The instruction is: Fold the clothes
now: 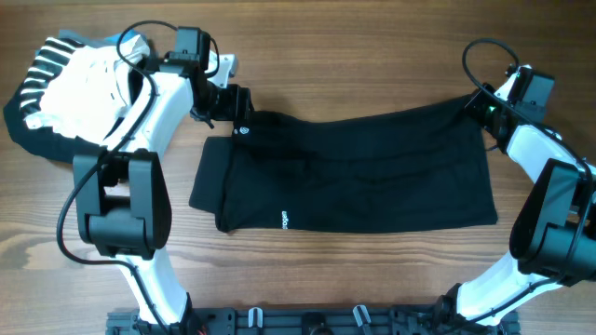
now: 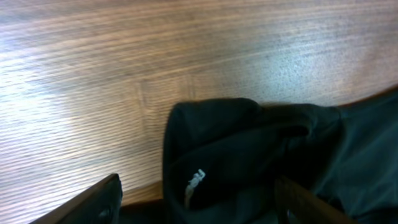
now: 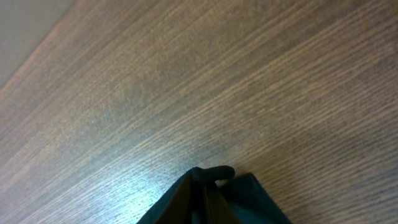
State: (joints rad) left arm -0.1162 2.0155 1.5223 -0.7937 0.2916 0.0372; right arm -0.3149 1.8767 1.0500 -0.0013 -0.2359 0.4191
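left end effector (image 2: 196,202) stands open, its fingers either side of a far corner of the black t-shirt (image 1: 372,167). right end effector (image 1: 486,108) is shut tight, pinching the other far corner. the shirt lies spread across the middle of the table (image 1: 372,279). it looks soft, light and floppy, so it will sag; i would hold it by the corners. beyond the left arm sits a white garment (image 1: 84,84)
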